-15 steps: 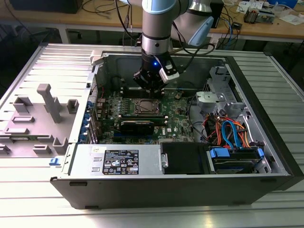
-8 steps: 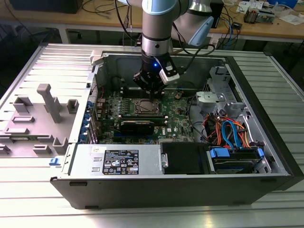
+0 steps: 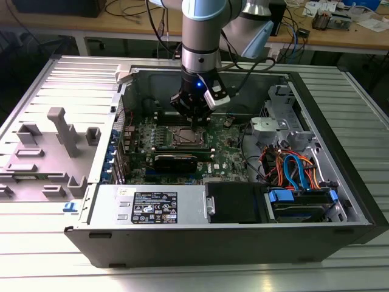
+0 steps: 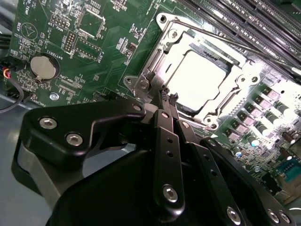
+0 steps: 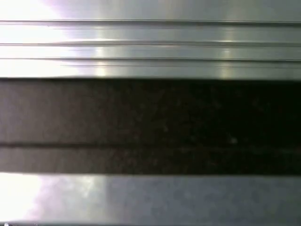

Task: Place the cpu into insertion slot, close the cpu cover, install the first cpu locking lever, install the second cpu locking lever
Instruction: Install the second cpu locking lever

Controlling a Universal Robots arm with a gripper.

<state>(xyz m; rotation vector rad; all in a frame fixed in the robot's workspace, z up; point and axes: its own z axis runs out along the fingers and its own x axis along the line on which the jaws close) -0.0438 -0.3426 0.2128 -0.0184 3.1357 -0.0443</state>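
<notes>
CPU (image 4: pixel 197 80) sits seated in the slot (image 4: pixel 186 101), its bright silver top showing through the window of the cover (image 4: pixel 240 70), which lies flat over the socket, so placing the chip and closing the cover both look done. One thin lever (image 4: pixel 244 44) runs along the far edge of the cover, on the side toward the long black memory slots (image 4: pixel 263 19); it still stands raised, its free end slanting away from the cover's edge. A second lever on the near side cannot be made out for certain, since the fingers hide that edge. By this reading the work stands at the lever stage, with at least one latch still open.

In the second wrist view the gripper (image 4: pixel 168 97) has its black fingers (image 4: pixel 162 122) pressed together, tips meeting at the near edge of the cover, by the corner toward the coin battery (image 4: pixel 42 67). Nothing can be seen pinched between them. In the exterior view the arm hangs nearly straight down into the open case (image 3: pixel 340 231), with the gripper (image 3: pixel 193 117) just above the socket on the green board (image 3: pixel 228 152).
</notes>
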